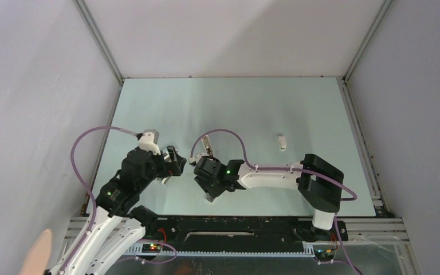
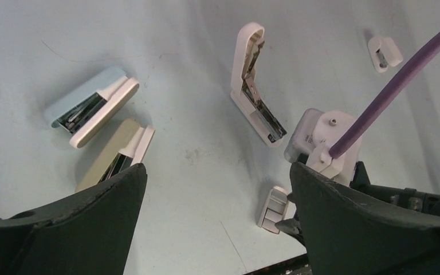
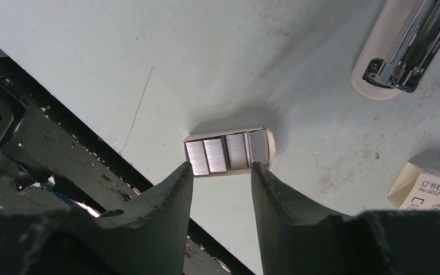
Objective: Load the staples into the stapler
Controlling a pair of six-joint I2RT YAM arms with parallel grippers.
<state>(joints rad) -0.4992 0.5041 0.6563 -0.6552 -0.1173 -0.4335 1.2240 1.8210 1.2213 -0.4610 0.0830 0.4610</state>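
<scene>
Pale green desk (image 2: pixel 195 34) carries the stapler (image 2: pixel 253 94) lying hinged open, likely ready for a refill, while the right gripper (image 3: pixel 222 169), jaws half apart, hangs just short of the staples (image 3: pixel 217 153) in their tray (image 3: pixel 266 148), and the left gripper (image 2: pixel 217 172) hovers wide and empty.

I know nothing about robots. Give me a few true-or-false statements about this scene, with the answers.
1. The stapler lies hinged open on the table. True.
2. The left claw grips the stapler. False: it is open and empty.
3. The staples sit in a small tray just beyond the right claw. True.
4. The right claw is clamped shut on the staples. False: it is open and holds nothing.
</scene>
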